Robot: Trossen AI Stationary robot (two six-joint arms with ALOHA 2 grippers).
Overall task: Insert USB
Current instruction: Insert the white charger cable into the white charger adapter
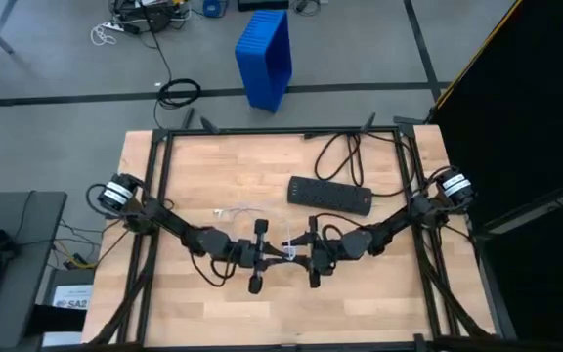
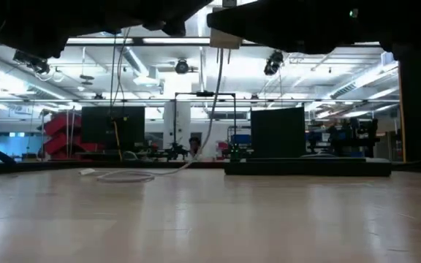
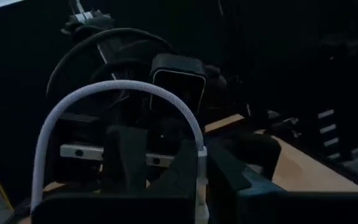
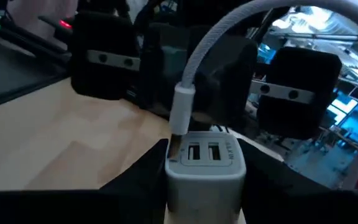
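USB, a thin white braided cable (image 4: 216, 46), is meeting the white charger block (image 4: 205, 163) gripped by the right end effector (image 4: 204, 168) above mid-bench; the left end effector (image 3: 197, 180) is gripping its plug (image 4: 182, 107), apparently not yet fully seated.

The right pincer (image 4: 204, 180) grips a small white wall charger block (image 4: 205, 171) with two USB sockets on its face; a thin white braided USB cable (image 4: 229, 43) arches overhead, its white plug (image 4: 180, 109) at the block's top edge; pale wooden bench (image 4: 55, 137) lies beneath; the left pincer (image 4: 197, 68) faces it, just beyond.
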